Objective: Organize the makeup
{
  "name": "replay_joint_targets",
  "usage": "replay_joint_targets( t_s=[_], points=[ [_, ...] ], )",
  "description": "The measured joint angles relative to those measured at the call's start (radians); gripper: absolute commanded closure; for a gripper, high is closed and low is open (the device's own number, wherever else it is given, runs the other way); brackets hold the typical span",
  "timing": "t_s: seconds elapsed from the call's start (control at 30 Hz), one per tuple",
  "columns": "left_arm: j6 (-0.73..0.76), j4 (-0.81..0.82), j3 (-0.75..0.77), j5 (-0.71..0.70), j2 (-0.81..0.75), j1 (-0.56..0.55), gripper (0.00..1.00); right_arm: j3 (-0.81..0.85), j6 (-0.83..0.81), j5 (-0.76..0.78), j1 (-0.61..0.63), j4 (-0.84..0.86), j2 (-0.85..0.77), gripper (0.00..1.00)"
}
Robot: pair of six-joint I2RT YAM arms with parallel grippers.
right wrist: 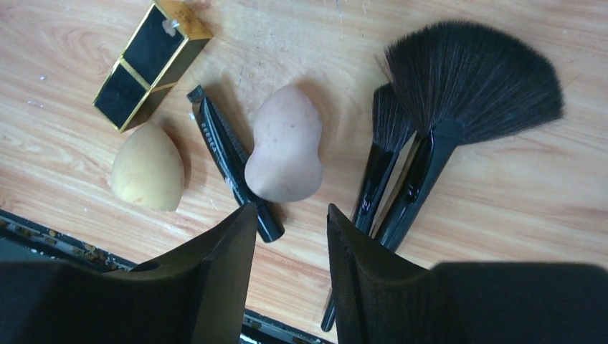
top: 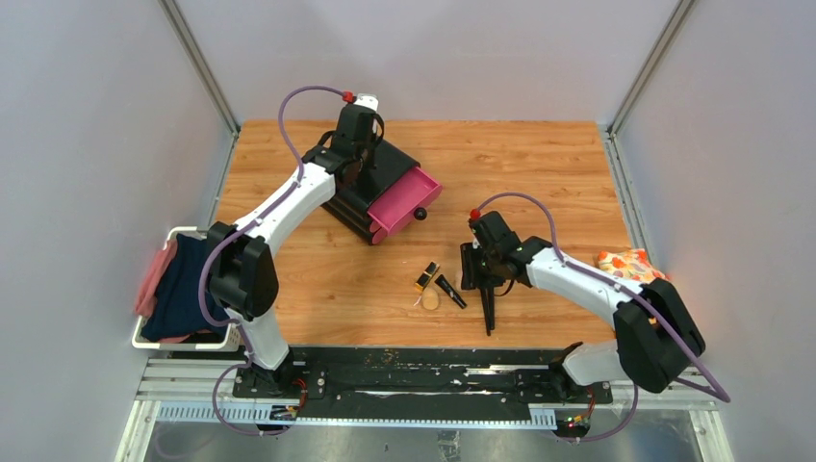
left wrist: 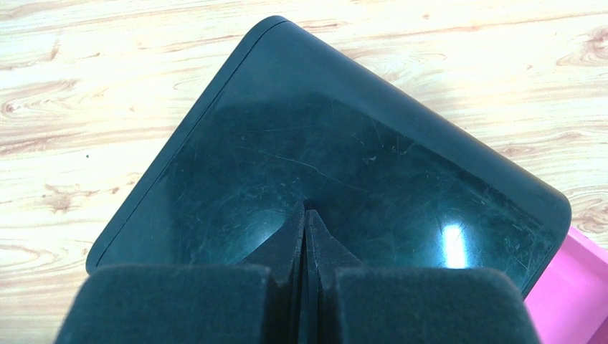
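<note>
The makeup lies at the table's front middle. In the right wrist view I see a black-and-gold case, a yellowish egg sponge, a short black tube, a pinkish-beige sponge and black brushes with a fan head. My right gripper is open and empty, just above the near end of the pinkish sponge. From above, the case, tube, one sponge and brushes show beside the right gripper. My left gripper is shut and empty, on the black box's lid.
The black box stands at the back left with a pink drawer pulled open toward the right. A white basket of cloths hangs at the left edge. An orange floral cloth lies at the right edge.
</note>
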Motion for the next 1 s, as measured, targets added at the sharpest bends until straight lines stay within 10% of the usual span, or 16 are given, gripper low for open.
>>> replay_joint_targets(
  t_s=[0.23, 0.47, 1.0],
  points=[
    [-0.002, 0.005, -0.006, 0.004, -0.004, 0.0, 1.0, 0.022, 0.004, -0.005, 0.0, 0.034, 0.108, 0.6],
    [-0.002, 0.008, -0.009, 0.004, -0.005, 0.0, 1.0, 0.022, 0.017, -0.028, 0.005, 0.074, 0.137, 0.99],
    [-0.003, 0.01, -0.012, 0.005, -0.007, 0.0, 1.0, 0.247, -0.01, 0.067, 0.005, -0.063, -0.096, 1.0]
  ],
)
